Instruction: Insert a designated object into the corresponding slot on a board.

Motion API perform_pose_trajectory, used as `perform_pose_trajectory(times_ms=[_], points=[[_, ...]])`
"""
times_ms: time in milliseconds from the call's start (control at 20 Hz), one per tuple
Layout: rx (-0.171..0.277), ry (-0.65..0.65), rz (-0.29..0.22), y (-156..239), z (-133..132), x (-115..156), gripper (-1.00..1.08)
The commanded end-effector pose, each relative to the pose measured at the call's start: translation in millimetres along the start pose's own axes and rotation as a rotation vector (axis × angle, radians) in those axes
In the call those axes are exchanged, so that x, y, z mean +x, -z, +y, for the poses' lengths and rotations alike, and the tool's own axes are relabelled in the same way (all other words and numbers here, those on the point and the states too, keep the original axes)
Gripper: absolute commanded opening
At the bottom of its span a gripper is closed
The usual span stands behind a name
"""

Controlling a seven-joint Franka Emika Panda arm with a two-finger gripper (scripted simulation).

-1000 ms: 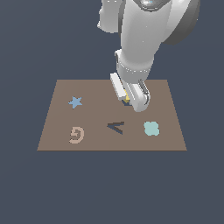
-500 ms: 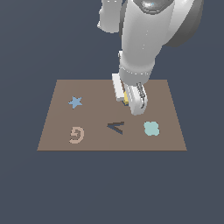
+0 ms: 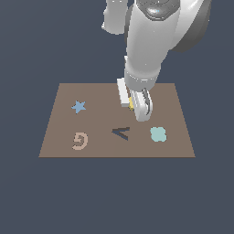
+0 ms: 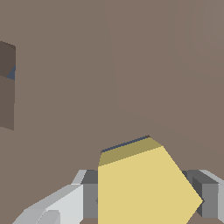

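The yellow pentagon block (image 4: 144, 188) sits between my gripper's fingers (image 4: 89, 199), and the gripper (image 3: 133, 106) is shut on it. In the exterior view only a sliver of the yellow block (image 3: 131, 104) shows between the white and grey fingers, low over the middle of the brown board (image 3: 59, 137). In the wrist view a thin dark strip of the slot (image 4: 124, 144) shows along the block's far edge, and the block covers the rest of it. I cannot tell whether the block touches the board (image 4: 65, 87).
On the board lie a light blue star (image 3: 79, 107), a tan G-shaped piece (image 3: 80, 140) and a teal four-lobed piece (image 3: 158, 134). A dark V-shaped cutout (image 3: 121, 133) is just in front of the gripper. Another dark recess (image 4: 6, 57) shows at the wrist view's edge.
The gripper has sunk a little toward the board with the yellow block still in it. The pieces on the board have not moved.
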State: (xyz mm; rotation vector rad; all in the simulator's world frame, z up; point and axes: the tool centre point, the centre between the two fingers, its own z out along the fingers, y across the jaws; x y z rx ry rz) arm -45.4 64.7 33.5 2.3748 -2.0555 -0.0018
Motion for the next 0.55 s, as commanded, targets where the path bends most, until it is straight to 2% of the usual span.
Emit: perform_pose_trajectory(times_ms=[0,50,500], points=[[0.0,-0.001,0.0,-2.9,-0.2,0.0,-1.0],[0.0,-0.001,0.0,-2.9,-0.2,0.0,1.0],[0.0,-0.001,0.0,-2.9,-0.2,0.0,1.0]])
